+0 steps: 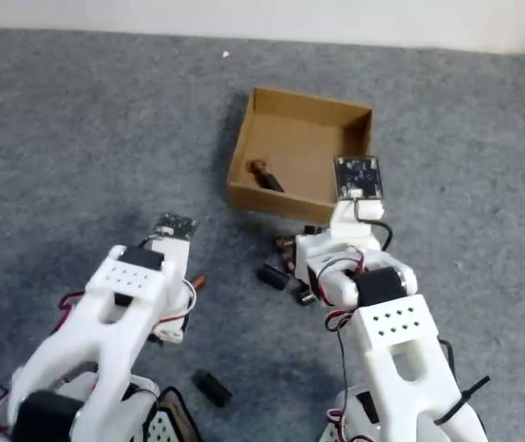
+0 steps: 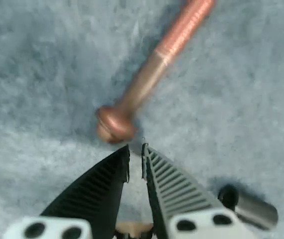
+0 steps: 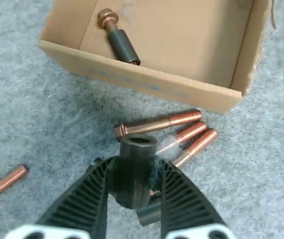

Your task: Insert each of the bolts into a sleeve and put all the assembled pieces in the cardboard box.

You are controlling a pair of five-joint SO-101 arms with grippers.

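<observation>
My right gripper [image 3: 133,168] [image 1: 296,273] is shut on a black sleeve [image 3: 132,172], held just above three copper bolts [image 3: 159,122] that lie side by side in front of the cardboard box [image 3: 147,82] [image 1: 290,204]. Inside the box lies one assembled bolt and sleeve [image 3: 118,37] [image 1: 264,175]. My left gripper [image 2: 135,149] [image 1: 192,285] is partly open with nothing in it. Its tips sit just short of the head of a copper bolt [image 2: 147,84] lying on the carpet. A loose black sleeve [image 2: 249,206] lies beside that gripper.
The loose black sleeve [image 1: 212,387] lies near the front between the two arm bases. More dark sleeves [image 1: 272,276] sit by the right gripper. A single bolt [image 3: 5,183] lies off to the side on the grey carpet [image 1: 78,138].
</observation>
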